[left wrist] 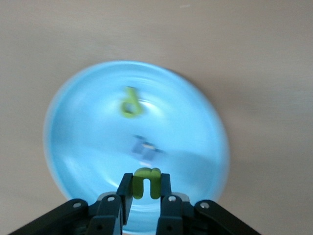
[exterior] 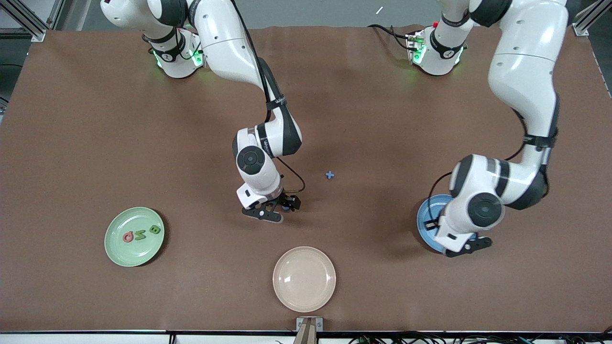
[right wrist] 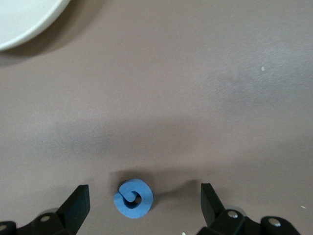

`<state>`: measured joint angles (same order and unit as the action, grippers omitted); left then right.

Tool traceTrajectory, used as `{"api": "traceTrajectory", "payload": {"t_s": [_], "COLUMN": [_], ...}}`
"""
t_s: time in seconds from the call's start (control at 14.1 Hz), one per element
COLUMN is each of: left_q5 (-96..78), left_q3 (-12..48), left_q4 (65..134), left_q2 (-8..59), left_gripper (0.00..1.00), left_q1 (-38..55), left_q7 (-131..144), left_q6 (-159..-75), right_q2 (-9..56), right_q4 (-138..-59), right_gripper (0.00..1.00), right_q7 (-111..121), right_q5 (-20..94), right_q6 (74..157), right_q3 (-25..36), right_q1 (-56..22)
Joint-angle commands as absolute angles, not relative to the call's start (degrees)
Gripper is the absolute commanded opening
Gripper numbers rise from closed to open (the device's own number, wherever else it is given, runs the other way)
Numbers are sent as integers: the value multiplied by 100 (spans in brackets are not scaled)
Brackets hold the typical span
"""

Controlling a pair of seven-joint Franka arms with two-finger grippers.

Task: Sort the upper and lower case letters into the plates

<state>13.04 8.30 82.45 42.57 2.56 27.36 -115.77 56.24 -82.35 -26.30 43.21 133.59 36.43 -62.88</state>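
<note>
Left gripper (left wrist: pixel 145 196) over the blue plate (left wrist: pixel 88 147), toward the left arm's end of the table, clamped tight on a small green letter (left wrist: pixel 146 182) that looks like a lowercase n. Already in that plate: a green letter (left wrist: pixel 130 103) and a bluish one (left wrist: pixel 145 149), too smeared to read.

Right gripper (right wrist: pixel 144 208) low over the middle of the table, jaws spread wide either side of a curled blue letter (right wrist: pixel 133 198) lying flat on the brown cover. Nothing gripped yet. Cream plate (exterior: pixel 304 278) sitting near the front edge, no letters in it.

Pale green plate (exterior: pixel 134 236) toward the right arm's end, holding a red letter (exterior: pixel 128 236) plus two green ones (exterior: pixel 147 232). Tiny blue cross-shaped letter (exterior: pixel 330 175) alone mid-table.

Possible trouble: n dropped from up high could bounce out, or knock the other two around. Curled blue piece looks chunky and small, so an off-centre squeeze could squirt it sideways. Also ambiguous case-wise, easy to send to the wrong plate.
</note>
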Motion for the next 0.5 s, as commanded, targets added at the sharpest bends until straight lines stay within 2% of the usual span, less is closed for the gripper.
{"api": "traceTrajectory", "payload": {"t_s": [0.0,0.07,0.21,0.28,0.36,0.43], "left_q5": [1257,1257,1248,1239,1239,1231], "left_q3": [914,914,923,932,949,1062], "left_q4": [8551,8595,8622,8622,8639,8631], "left_q2": [4140,4148,4105,4087,4017,3973], "left_gripper": [10,19,48,67,99,100], "left_q1": [-122,-140,-220,-202,-202,-202], "left_q7": [1787,1723,1723,1740,1714,1801], "left_q6": [-11540,-11575,-11619,-11602,-11567,-11540], "right_q2": [5660,5712,5783,5783,5783,5783], "right_q4": [-8306,-8306,-8297,-8297,-8297,-8297], "right_gripper": [97,94,87,83,80,76], "right_q7": [-2707,-2698,-2698,-2681,-2672,-2681], "right_q5": [4131,4035,3894,3885,3876,3815], "right_q6": [13508,13604,13658,13650,13649,13649], "right_q3": [3700,3700,3700,3700,3700,3700], "right_q1": [-6424,-6477,-6539,-6539,-6548,-6548]}}
